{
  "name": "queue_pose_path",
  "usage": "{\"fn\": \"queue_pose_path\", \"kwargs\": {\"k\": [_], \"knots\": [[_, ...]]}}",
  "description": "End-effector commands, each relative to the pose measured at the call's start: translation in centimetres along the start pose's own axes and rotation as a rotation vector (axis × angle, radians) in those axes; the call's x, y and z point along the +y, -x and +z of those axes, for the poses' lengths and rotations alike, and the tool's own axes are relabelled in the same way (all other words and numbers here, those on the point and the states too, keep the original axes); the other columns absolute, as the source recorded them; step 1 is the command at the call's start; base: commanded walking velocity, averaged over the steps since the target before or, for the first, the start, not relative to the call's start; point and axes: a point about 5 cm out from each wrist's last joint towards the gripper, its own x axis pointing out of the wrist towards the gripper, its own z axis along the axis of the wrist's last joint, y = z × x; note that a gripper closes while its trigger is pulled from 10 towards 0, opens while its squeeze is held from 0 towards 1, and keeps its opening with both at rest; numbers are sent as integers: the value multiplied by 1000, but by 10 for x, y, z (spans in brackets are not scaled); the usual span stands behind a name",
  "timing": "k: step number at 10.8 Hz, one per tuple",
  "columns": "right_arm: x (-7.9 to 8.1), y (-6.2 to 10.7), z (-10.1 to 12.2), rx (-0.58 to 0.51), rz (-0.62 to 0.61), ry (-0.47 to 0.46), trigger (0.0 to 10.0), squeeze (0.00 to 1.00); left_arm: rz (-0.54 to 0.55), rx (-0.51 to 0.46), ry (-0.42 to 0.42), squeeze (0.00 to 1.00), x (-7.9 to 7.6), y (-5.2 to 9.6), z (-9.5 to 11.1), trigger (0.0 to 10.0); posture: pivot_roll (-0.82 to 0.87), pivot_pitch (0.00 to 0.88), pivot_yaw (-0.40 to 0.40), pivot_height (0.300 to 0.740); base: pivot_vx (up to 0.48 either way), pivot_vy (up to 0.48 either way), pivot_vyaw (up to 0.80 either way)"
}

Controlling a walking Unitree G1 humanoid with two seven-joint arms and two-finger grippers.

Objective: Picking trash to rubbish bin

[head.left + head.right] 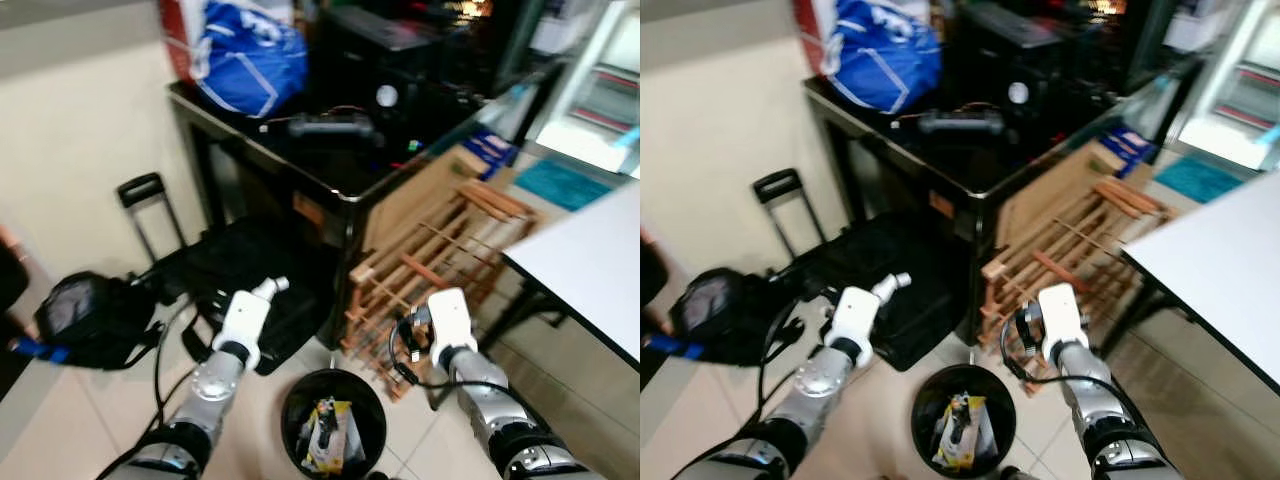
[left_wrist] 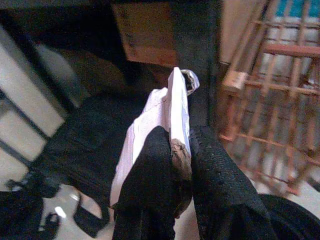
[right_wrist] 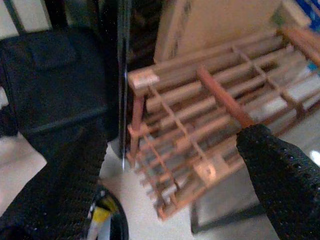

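Observation:
A black round rubbish bin (image 1: 292, 402) stands on the tiled floor between my two arms, with yellow and white wrappers (image 1: 327, 432) inside. My left gripper (image 2: 181, 137) is shut on a crumpled white piece of paper trash (image 2: 173, 100), which sticks out past the fingertips. In the eye views that paper (image 1: 277, 286) is held above and to the left of the bin, in front of a black bag. My right gripper (image 3: 175, 145) is open and holds nothing. It hovers to the right of the bin, near the wooden rack, and the bin's rim (image 3: 118, 226) shows in its wrist view.
A dark table (image 1: 330, 185) carrying a blue bag (image 1: 250, 60) stands ahead. Under it lies a black case (image 1: 250, 270). A wooden rack (image 1: 430, 265) leans at its right side. A white table (image 1: 590, 260) is at the right, and a black backpack (image 1: 85, 315) at the left.

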Motion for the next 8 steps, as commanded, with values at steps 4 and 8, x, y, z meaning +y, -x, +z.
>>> {"fn": "queue_pose_path", "kwargs": {"k": [4, 8], "knots": [[14, -1, -7, 75, 79, 37, 10000, 0, -116, 67, 15, 0, -28, -8, 2, 10000, -44, 43, 13, 740, 0, 0, 0], [42, -6, -5, 113, 183, 47, 10000, 0, -153, 128, 53, 0, -40, -12, 2, 10000, -36, 24, 15, 740, 0, 0, 0]]}}
